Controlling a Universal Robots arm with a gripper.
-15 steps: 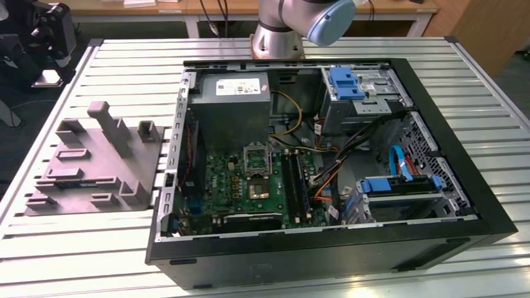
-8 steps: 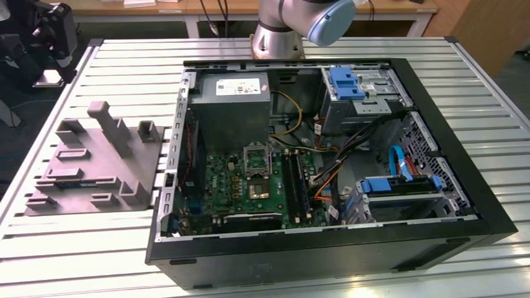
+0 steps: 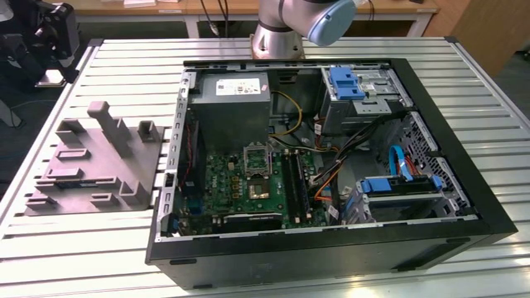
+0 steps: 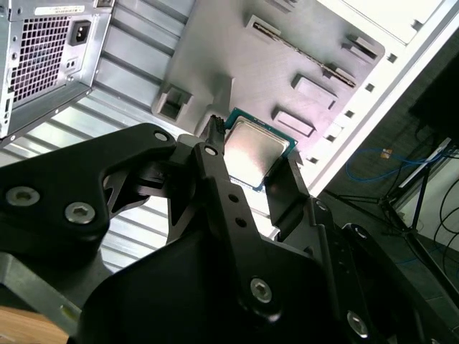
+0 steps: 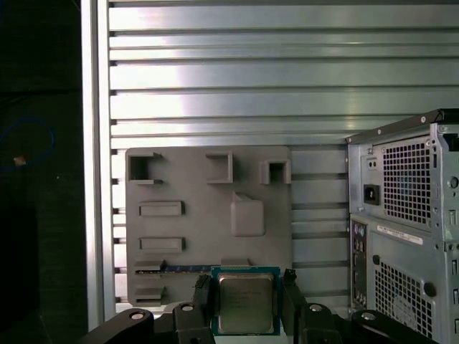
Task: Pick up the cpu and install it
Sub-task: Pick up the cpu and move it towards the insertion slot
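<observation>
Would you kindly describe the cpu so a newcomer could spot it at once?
Beside the open computer case, a grey tray lies on the slatted table. In the first wrist view the black claw, in front of that tray, grips the cpu: a small flat square, silvery-topped and green-rimmed, unlike the tray's grey blocks.

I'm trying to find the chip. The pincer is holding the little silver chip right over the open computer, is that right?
Not quite. The pincer does hold the little silver cpu, but it is over the grey tray, not the computer case, which stands off to one side. The first wrist view shows this.
</observation>
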